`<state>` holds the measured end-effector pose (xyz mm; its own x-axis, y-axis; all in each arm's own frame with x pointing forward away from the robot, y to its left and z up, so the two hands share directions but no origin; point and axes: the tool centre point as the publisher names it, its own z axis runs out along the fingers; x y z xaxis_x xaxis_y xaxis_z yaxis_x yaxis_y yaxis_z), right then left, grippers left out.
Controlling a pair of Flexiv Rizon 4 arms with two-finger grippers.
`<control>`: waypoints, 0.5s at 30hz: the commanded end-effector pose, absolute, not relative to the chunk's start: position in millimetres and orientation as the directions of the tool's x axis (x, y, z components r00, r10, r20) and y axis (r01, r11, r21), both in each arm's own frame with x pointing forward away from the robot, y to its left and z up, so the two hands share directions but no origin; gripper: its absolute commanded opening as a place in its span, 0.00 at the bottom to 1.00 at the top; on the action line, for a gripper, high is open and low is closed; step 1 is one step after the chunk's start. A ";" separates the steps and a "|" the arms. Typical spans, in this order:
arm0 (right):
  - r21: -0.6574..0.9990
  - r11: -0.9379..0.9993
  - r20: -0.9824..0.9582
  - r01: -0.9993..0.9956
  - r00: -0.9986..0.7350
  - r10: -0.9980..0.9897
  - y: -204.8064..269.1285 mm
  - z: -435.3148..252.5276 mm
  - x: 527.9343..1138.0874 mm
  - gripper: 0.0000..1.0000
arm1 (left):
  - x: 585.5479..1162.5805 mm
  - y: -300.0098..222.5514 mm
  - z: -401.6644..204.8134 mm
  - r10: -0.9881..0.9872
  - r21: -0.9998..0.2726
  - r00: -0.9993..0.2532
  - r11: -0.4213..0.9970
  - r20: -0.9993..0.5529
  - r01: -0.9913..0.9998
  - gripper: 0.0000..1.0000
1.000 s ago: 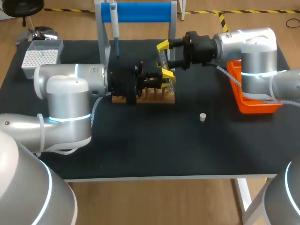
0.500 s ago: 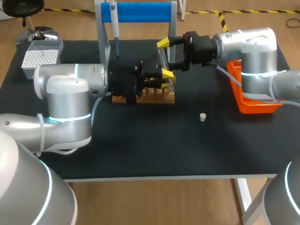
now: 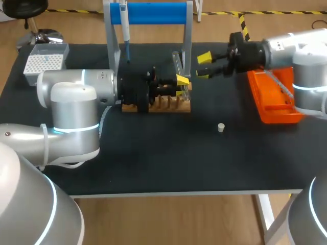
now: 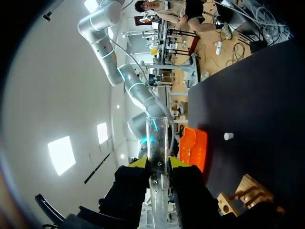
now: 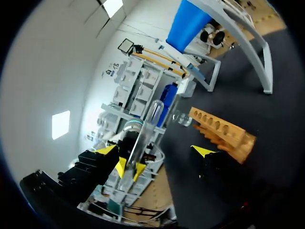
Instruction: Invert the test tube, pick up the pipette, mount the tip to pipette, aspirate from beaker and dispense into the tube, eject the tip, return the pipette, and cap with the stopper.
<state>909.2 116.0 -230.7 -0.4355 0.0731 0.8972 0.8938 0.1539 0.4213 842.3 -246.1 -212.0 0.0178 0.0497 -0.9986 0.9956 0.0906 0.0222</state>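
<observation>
One tip box [image 3: 46, 61], one pipette [image 3: 124, 25] on its stand [image 3: 153, 13], one wooden rack [image 3: 158, 104], one stopper [image 3: 220, 127] and one orange tray [image 3: 273, 97]. The left gripper [image 3: 181, 81] is clamped on the single clear test tube [image 3: 177, 61] above the rack. Its wrist view shows the glass pinched from both sides, less plain from the head view. The right gripper [image 3: 204, 66] hangs nearby, fingers apart.
</observation>
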 end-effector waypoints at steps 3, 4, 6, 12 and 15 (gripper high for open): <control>0.655 0.112 0.717 0.747 -0.662 0.220 95.5 -235.8 896.4 1.00 | 842.5 -246.3 -211.6 0.051 0.023 0.018 0.090 -0.999 0.996 0.00; 0.655 0.112 0.717 0.747 -0.662 0.220 95.5 -235.8 896.4 1.00 | 842.5 -246.3 -211.6 0.051 0.023 0.018 0.090 -0.999 0.996 0.00; 0.655 0.112 0.717 0.747 -0.662 0.220 95.5 -235.8 896.4 1.00 | 842.5 -246.3 -211.6 0.051 0.023 0.018 0.090 -0.999 0.996 0.00; 0.655 0.112 0.717 0.747 -0.662 0.220 95.5 -235.8 896.4 1.00 | 842.5 -246.3 -211.6 0.051 0.023 0.018 0.090 -0.999 0.996 0.00; 0.655 0.112 0.717 0.747 -0.662 0.220 95.5 -235.8 896.4 1.00 | 842.5 -246.3 -211.6 0.051 0.023 0.018 0.090 -0.999 0.996 0.00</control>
<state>901.1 96.5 -238.2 -0.6632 0.1975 0.7219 0.7470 0.1158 0.6546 842.3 -246.2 -211.9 0.0178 0.0497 -0.9986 0.9957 0.0905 0.0222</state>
